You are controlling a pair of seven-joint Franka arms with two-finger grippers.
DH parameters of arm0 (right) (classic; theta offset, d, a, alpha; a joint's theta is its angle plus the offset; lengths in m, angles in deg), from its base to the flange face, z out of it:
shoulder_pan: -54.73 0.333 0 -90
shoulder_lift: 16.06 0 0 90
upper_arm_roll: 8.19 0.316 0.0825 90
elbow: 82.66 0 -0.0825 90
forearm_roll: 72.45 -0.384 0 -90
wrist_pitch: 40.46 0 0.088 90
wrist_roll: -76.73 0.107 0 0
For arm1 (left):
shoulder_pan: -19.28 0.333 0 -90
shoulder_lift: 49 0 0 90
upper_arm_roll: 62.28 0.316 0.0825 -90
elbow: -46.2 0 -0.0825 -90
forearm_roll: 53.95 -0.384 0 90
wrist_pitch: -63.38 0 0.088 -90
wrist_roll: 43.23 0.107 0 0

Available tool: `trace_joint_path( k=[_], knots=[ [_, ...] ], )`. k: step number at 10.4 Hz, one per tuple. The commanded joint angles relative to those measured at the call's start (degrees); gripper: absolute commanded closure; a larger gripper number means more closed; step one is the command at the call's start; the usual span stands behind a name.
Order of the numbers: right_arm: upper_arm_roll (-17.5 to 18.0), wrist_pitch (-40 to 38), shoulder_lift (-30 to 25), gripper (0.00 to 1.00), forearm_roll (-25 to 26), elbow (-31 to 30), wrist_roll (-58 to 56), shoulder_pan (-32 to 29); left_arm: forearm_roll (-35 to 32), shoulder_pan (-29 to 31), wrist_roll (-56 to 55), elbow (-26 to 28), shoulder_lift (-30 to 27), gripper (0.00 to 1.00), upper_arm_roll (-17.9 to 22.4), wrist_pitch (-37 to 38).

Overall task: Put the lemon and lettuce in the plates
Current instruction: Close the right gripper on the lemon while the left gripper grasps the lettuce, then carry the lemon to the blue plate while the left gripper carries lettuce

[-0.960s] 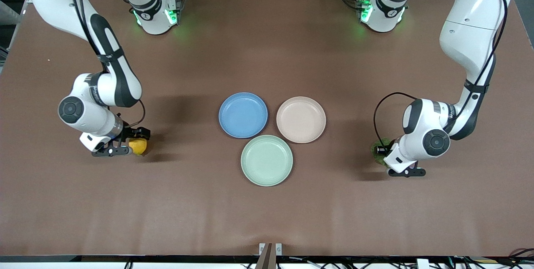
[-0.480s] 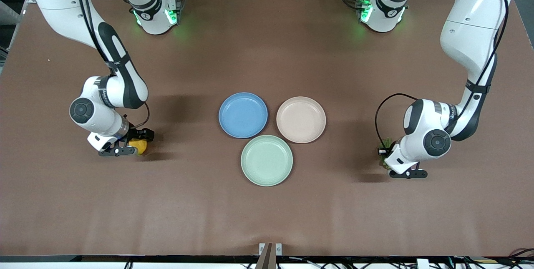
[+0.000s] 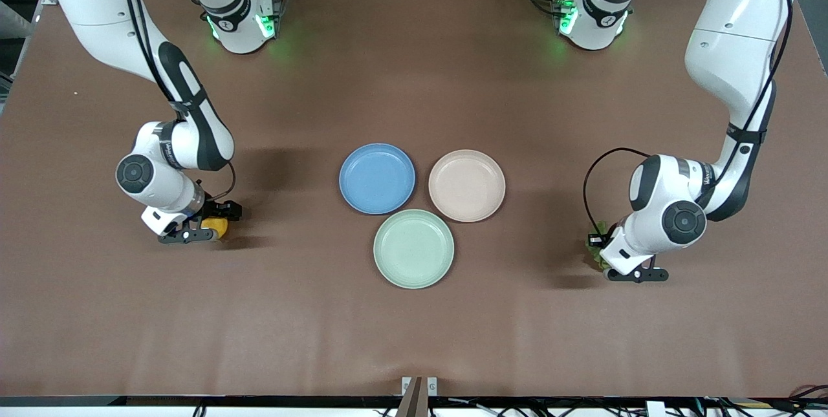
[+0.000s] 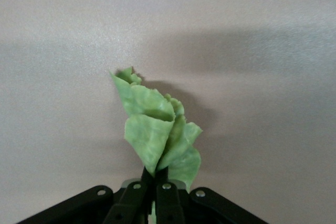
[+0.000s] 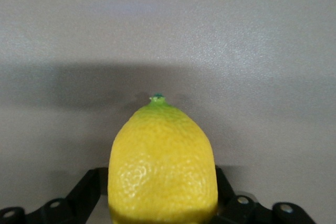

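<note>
Pinching the lettuce [image 4: 157, 135], left tool [image 4: 155, 192]; right tool [image 5: 163, 203] flanks the lemon [image 5: 163, 166], grip unclear; mint plate [image 3: 413, 249] between

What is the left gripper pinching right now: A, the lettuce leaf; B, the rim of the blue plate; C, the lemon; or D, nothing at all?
A. In the left wrist view the left gripper has its fingers shut on the bunched lettuce leaf, while the lemon sits between the fingers of the right gripper.
</note>
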Motion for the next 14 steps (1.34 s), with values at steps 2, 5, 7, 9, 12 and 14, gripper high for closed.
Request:
trace_joint_path(
  k=[2,5,7,9,12,14],
  knots=[
    [-0.1,0.8,0.3,0.66,-0.5,0.0,0.2,0.4,-1.1,-3.2,-6.8,0.3,-2.2,1.00,-0.3,2.6],
    [-0.1,0.1,-0.7,0.86,-0.4,0.7,0.2,1.4,-1.1,-6.5,-12.9,-0.6,-3.2,1.00,-0.3,4.5],
    [-0.1,-4.2,-2.3,0.89,-0.5,2.5,0.7,2.4,-0.6,-8.2,-16.1,-2.1,-3.2,1.00,-1.1,6.1],
    [-0.1,-9.9,-3.3,0.90,-0.7,4.9,2.0,4.1,-0.2,-11.9,-18.7,-3.6,-3.0,1.00,-1.1,7.4],
    [0.0,-10.1,-4.7,0.91,-0.7,5.9,7.0,8.0,0.3,-15.7,-26.0,-4.7,-3.2,1.00,-1.1,8.5],
    [0.0,-10.1,-4.6,0.91,-2.8,7.3,11.8,11.8,0.3,-20.0,-33.0,-6.4,-3.2,1.00,-1.1,11.6]
  ],
)
